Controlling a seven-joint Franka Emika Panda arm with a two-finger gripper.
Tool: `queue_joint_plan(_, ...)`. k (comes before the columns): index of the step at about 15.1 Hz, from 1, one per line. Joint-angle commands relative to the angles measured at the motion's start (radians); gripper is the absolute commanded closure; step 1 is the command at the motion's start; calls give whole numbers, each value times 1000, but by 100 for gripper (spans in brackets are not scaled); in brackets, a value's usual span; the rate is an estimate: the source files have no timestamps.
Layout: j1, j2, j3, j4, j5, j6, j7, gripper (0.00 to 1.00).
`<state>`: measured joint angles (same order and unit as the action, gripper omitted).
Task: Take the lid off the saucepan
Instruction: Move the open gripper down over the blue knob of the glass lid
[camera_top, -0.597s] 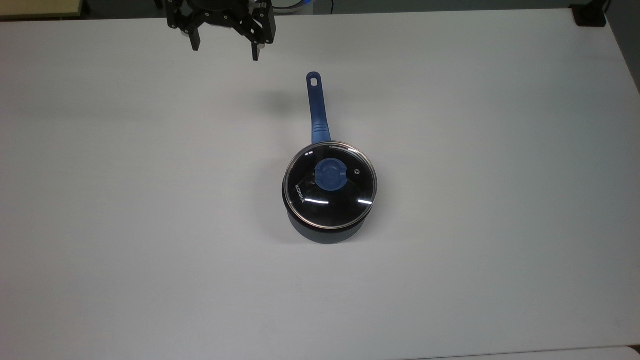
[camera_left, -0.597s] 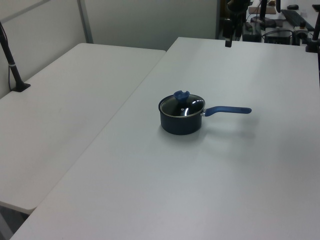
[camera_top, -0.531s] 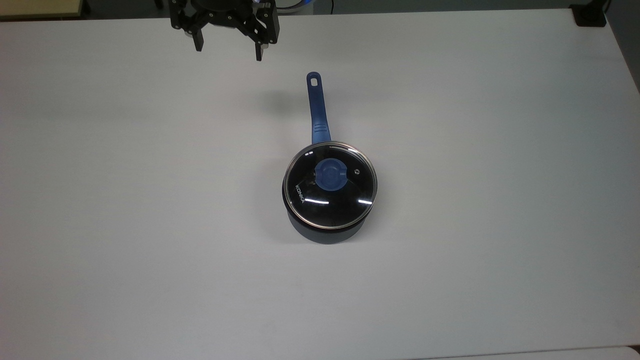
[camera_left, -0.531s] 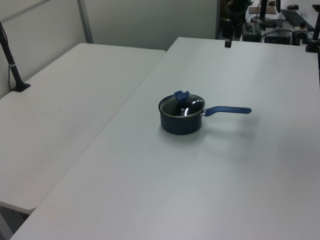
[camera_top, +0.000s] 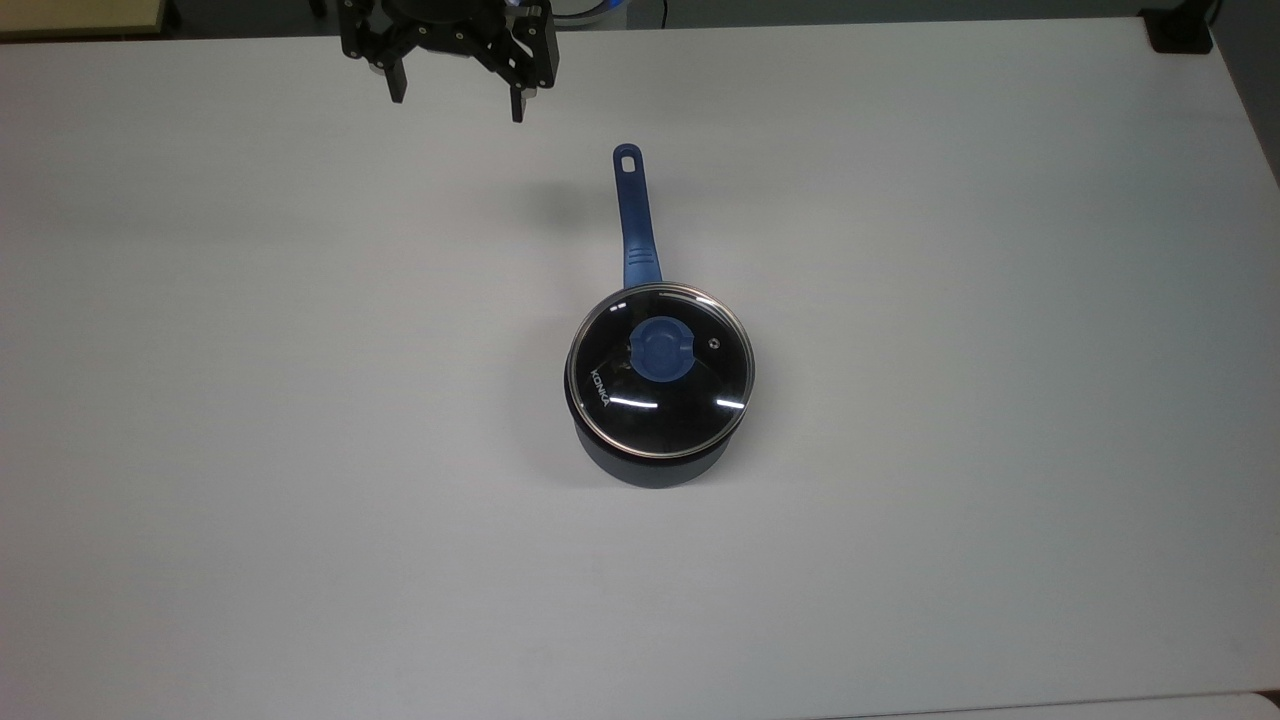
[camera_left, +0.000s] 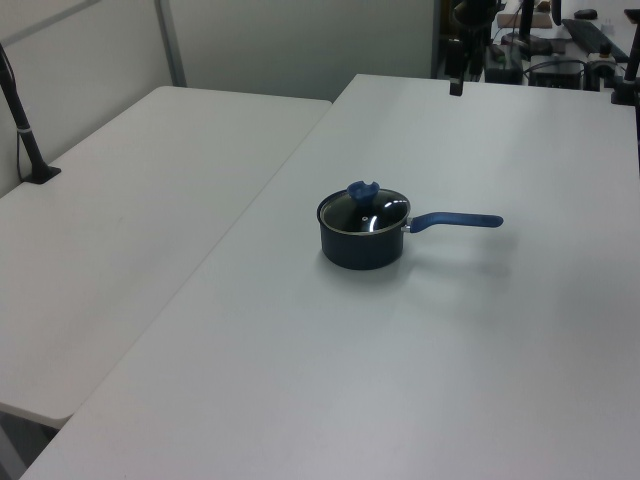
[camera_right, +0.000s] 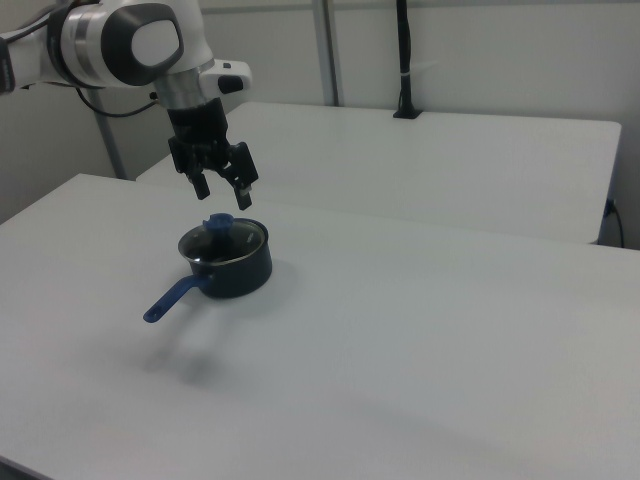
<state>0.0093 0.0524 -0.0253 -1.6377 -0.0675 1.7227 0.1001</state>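
Glass lid: we see the lid seated flat on the saucepan, its steel rim resting all round the pot's edge, so nothing has been lifted yet.
Blue knob: the knob stands at the lid's middle, the one raised part that we judge two fingers could close around.
Saucepan place: we find it near the middle of the desk, standing upright and alone.
Handle: the long handle runs toward the far edge in the top view, and to the left view's right; it lies clear of the knob, so we judge it will not block a descent from above.
Claw place: the claw hangs above the far edge of the desk, to the top view's left of the handle's end and well apart from the lid; in the right view it hangs raised above desk level, up and slightly to the right view's left of the knob.
Claw state: its fingers are spread wide and point downward with nothing between them.
Why so held: we judge the wide spread suits straddling the knob once the claw is over it.
Step in hand: we reckon the approach is the work now; the claw must travel nearward and rightward in the top view, then lower.
Risk: we think an off-centre grip could tilt the glass or drag the pot.
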Motion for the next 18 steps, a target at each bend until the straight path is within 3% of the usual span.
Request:
queue_joint_plan(1,27,16,-1,-2,0,14,-28,0)
queue_joint_plan(6,101,144,-1,76,43,95,-17,0)
queue_joint_plan(12,172,270,-1,82,67,296,-14,0)
queue_joint_plan(18,195,372,-1,131,71,449,41,0)
